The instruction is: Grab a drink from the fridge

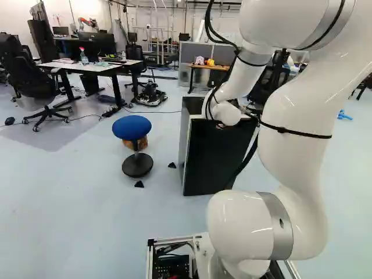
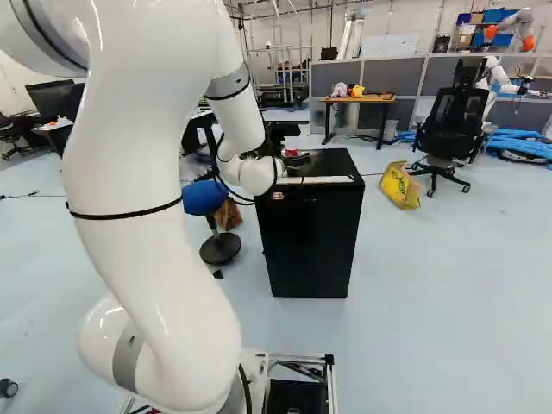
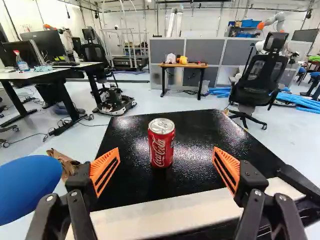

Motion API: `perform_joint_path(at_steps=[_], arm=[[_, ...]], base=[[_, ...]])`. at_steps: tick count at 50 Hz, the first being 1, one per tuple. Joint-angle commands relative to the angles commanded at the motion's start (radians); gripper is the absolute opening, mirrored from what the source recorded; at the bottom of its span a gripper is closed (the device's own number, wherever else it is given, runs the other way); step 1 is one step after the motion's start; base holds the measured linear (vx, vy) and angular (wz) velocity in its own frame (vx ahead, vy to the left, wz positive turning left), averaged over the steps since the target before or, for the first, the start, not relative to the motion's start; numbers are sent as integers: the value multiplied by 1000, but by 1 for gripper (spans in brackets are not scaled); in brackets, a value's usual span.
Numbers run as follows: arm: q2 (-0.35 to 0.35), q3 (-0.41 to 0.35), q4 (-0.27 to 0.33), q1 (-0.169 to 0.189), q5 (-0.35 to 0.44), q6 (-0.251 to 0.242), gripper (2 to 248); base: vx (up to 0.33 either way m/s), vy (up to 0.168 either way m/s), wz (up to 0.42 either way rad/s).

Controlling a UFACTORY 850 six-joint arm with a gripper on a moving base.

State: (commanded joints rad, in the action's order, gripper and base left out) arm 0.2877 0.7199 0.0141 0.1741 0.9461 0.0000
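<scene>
At the end of my arm in the right base view, the gripper [image 2: 290, 162] is over the near edge of the black-topped fridge [image 2: 310, 241]. In the wrist view my gripper [image 3: 165, 167] stands wide open, its orange pads apart and nothing held. A red drink can [image 3: 161, 143] stands upright on the fridge's black top [image 3: 200, 130], ahead of the gripper and roughly midway between the lines of its two fingers. Neither finger touches it. A pale strip [image 3: 165, 216] runs along the top's near edge. The fridge's inside is hidden.
A blue stool [image 1: 132, 128] stands beside the fridge, with a brown bag behind it. Farther off are a desk [image 1: 87, 67], a black office chair [image 2: 453, 121], a yellow bag [image 2: 400, 185], a small wooden table [image 3: 183, 65] and another robot [image 2: 515, 26].
</scene>
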Motion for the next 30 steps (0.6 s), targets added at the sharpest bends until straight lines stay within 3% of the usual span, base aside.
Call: perform_joint_path(at_steps=[30], arm=[[45,54,0,-5,0,0,247]], base=[[0,0,0]])
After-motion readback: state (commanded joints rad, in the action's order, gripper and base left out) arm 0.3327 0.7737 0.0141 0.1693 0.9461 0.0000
